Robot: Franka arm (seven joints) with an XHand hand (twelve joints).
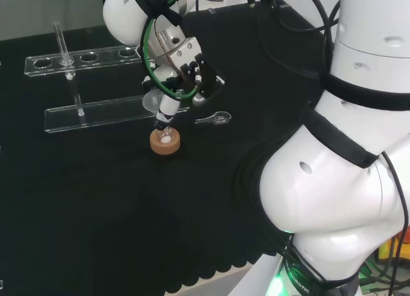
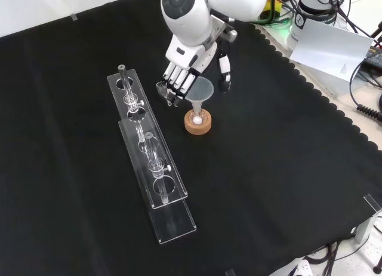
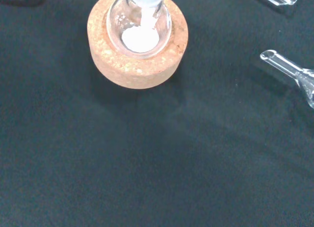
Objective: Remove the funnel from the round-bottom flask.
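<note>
The small translucent cone-shaped plastic funnel (image 2: 202, 89) sat with its stem in the clear glass round-bottom flask (image 2: 197, 116), which rested in a tan cork ring stand (image 2: 197, 124). The black and white hand (image 2: 181, 68) hovered just beside the funnel's rim, fingers straight and close together, thumb apart, touching nothing. The funnel looked light, stiff and slippery, best pinched at its rim and lifted straight up so the fragile flask would not tip.

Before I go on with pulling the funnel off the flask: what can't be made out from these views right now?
- Whether the hand touches the funnel: head view, the fingers cover its cone; front view, they overlap its rim at the left.
- Funnel's cone above the flask: wrist view, cut off by the picture's edge.
- What the white material in the flask is.
</note>
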